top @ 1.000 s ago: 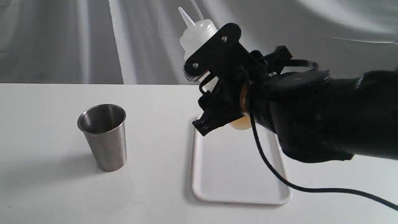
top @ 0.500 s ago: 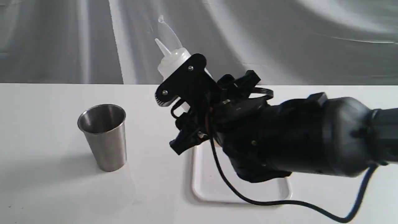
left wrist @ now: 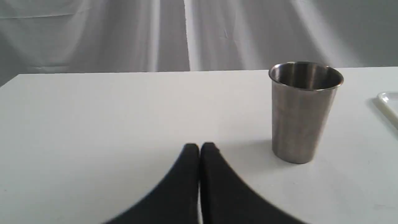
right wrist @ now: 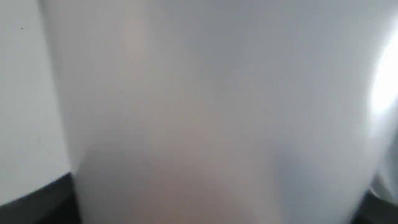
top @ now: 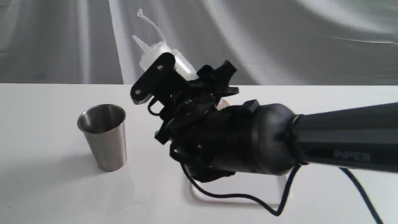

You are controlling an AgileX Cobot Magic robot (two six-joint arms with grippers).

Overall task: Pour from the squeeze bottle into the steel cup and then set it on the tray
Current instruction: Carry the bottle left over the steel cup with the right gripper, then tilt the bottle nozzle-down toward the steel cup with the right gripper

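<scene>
steel cup unfilled, pour not yet begun
right fingers clamp the squeeze bottle around its body, holding it in the air between the tray and the cup. it leans toward the cup with its nozzle pointing up, short of the rim. no liquid shows inside the cup, which stands upright on the table. left fingers are pressed together, empty, well above the table. by my reading the pickup is done; tipping over the cup, pouring, and setting the bottle on the tray remain.
</scene>
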